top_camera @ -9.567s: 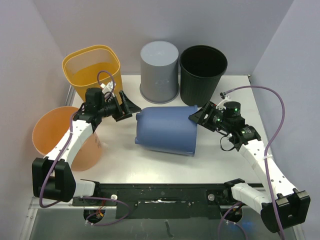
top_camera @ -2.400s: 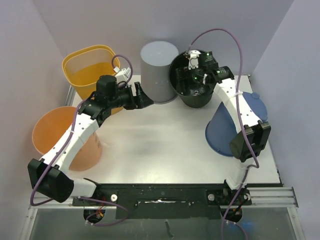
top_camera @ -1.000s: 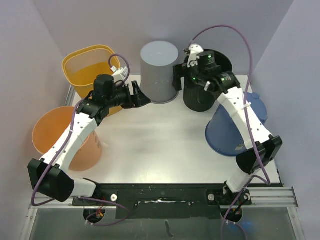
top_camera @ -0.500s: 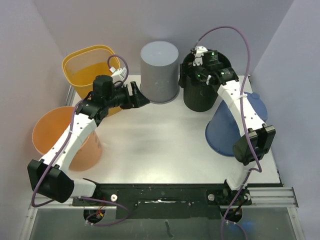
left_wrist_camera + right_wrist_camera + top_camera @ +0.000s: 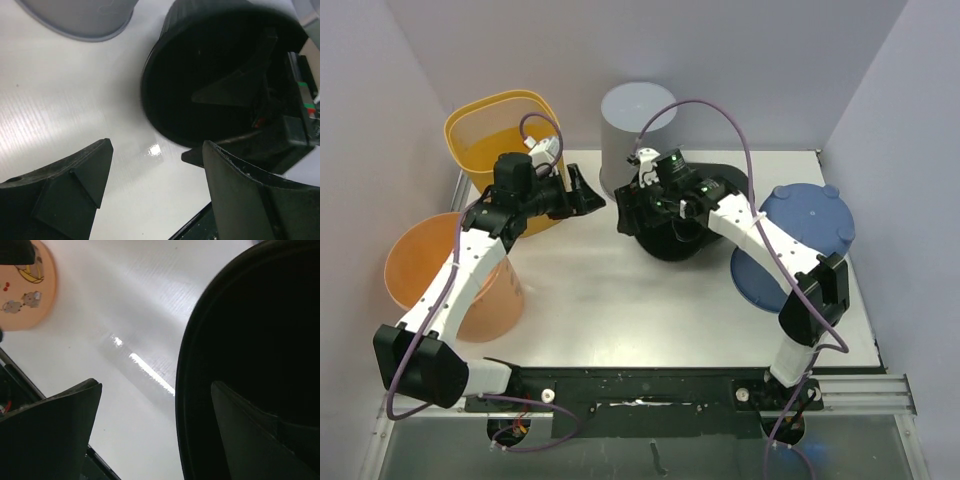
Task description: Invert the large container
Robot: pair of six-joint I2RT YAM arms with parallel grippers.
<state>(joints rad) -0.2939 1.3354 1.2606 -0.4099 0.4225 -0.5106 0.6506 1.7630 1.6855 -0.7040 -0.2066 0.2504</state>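
Observation:
The large black container [image 5: 672,238] leans over to the left in the middle of the table, its dark mouth [image 5: 215,85] turned toward my left gripper. My right gripper [image 5: 633,205] stands open astride its rim [image 5: 200,390], with one finger inside the container and the other outside over the table. My left gripper [image 5: 582,195] hangs open and empty just left of the mouth, apart from it. In the left wrist view my left gripper [image 5: 156,145] is over bare table, and in the right wrist view my right gripper [image 5: 156,390] has table and rim between its fingers.
A blue container [image 5: 807,215] stands upside down at the right edge. A grey one [image 5: 630,110] stands upside down at the back, also seen in the left wrist view [image 5: 80,17]. A yellow bin [image 5: 495,140] and an orange container [image 5: 415,265] stand at the left.
The black container stood upright at the back right; it now leans left toward the table's middle, with my right gripper swung left along with its rim. My left gripper drew back slightly.

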